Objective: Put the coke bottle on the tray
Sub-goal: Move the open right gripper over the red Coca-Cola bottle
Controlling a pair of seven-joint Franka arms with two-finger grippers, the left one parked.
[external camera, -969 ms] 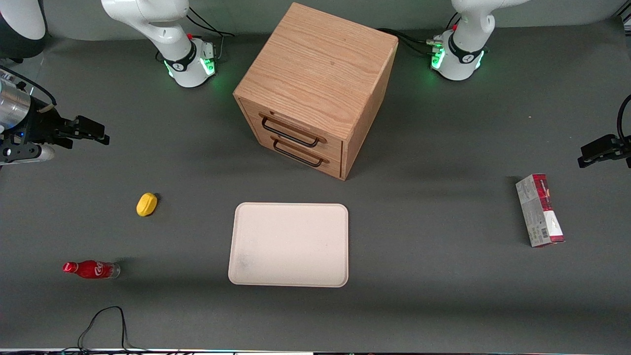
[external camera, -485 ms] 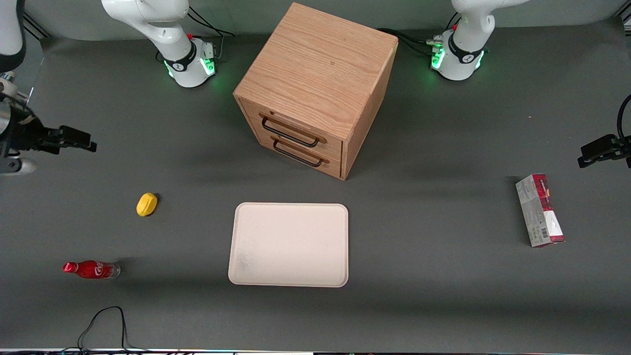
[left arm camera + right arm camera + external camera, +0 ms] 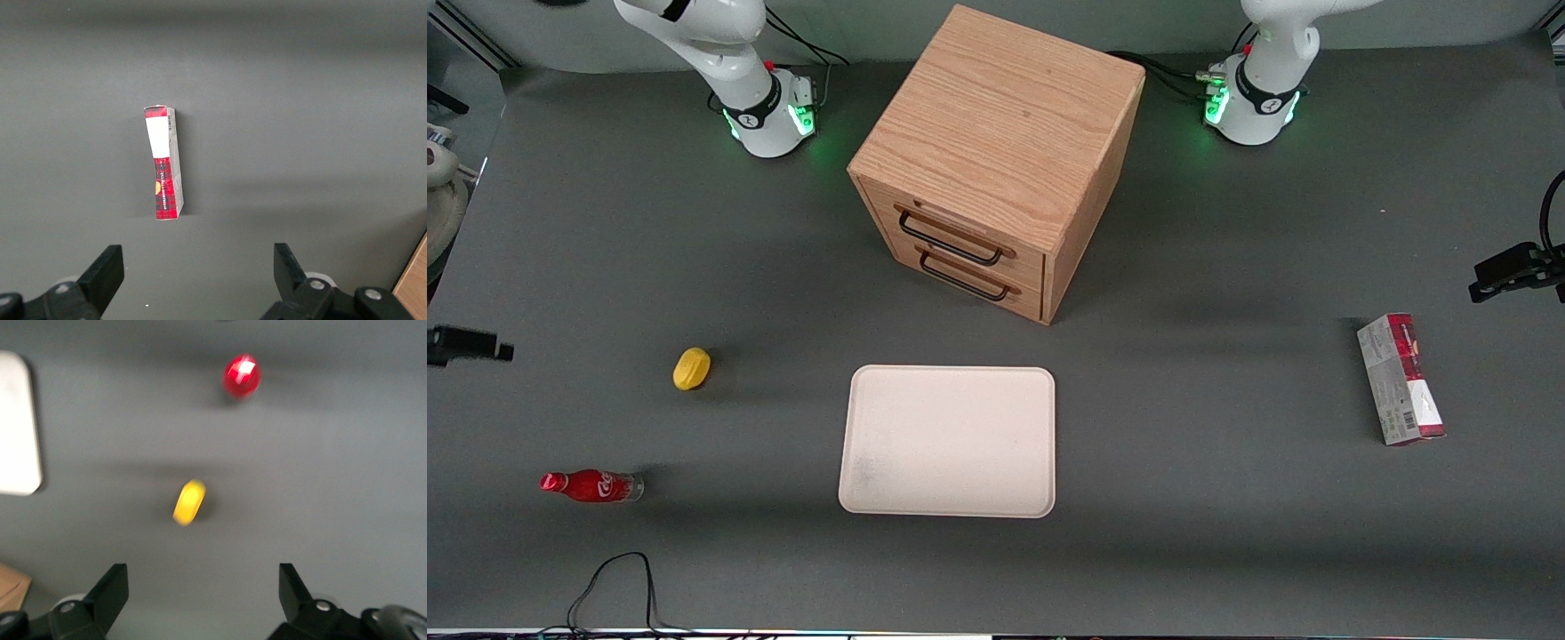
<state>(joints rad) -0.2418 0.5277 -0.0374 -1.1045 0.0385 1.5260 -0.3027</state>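
Tabletop (image 3: 1227, 551) dark grey, with bare room all round the coke bottle (image 3: 591, 486), which lies alone on its side toward the working arm's end, near the edge closest to the front camera, untouched. Tray (image 3: 948, 441) sits mid-table, well apart from the bottle, in front of the wooden drawer cabinet (image 3: 996, 160); nothing lies between bottle and tray. Yellow object (image 3: 691, 368) rests farther from the camera than the bottle. Red-and-grey carton (image 3: 1400, 379) lies toward the parked arm's end. Gripper (image 3: 203, 590) hangs high above the yellow object at the tabletop's working-arm edge, jaws spread wide apart, holding and touching nothing.
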